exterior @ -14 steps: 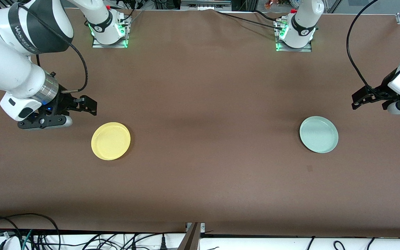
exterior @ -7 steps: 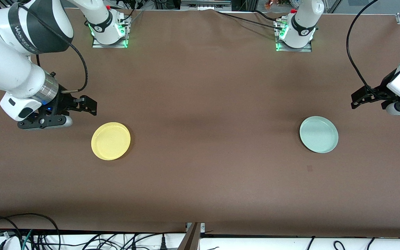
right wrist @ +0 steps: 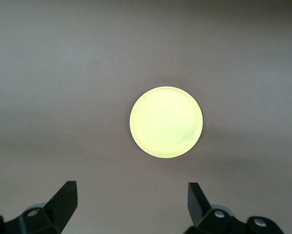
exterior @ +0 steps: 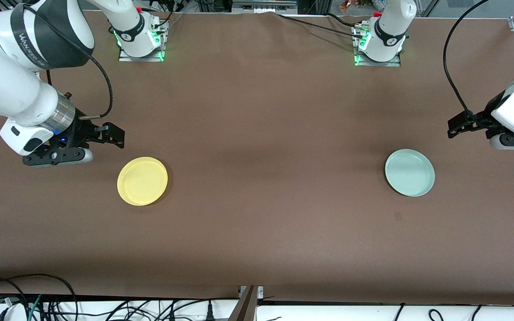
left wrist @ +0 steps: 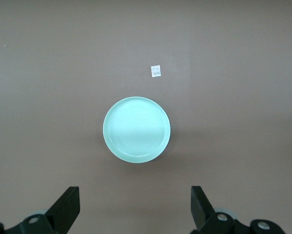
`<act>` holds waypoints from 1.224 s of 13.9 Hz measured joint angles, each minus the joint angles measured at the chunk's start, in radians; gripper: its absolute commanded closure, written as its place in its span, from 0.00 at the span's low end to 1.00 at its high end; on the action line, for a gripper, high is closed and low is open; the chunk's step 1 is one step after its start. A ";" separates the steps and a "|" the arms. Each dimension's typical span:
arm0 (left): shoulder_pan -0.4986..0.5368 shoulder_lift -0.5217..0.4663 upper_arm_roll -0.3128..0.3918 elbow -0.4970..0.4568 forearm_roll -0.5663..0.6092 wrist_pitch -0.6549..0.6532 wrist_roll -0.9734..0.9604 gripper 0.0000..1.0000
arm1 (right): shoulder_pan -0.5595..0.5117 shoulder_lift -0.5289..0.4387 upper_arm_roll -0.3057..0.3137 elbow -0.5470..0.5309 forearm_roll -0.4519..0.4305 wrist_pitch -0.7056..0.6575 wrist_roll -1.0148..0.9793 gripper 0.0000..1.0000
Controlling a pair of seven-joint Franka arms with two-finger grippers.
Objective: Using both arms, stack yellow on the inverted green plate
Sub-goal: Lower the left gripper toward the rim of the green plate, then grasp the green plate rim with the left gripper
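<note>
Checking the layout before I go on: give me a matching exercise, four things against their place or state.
1. yellow plate
2. green plate
3. left tool
4. right tool

A. open, above the table by the yellow plate
B. rim up, toward the left arm's end
C. open, above the table by the green plate
D. rim up, toward the right arm's end

Pairs: 1-D, 2-B, 3-C, 4-A

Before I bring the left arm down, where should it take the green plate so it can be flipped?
Probably by the rim. The green plate lies flat, hollow side up, alone on the table, so only its thin raised edge offers a pinch. Come from above at the edge toward the left arm's end, nearest the open left gripper, one finger inside the rim, one outside.
</note>
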 measured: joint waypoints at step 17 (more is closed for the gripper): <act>0.101 0.447 0.002 0.026 0.069 0.300 0.641 0.00 | 0.000 0.000 0.000 -0.001 0.000 0.000 0.000 0.00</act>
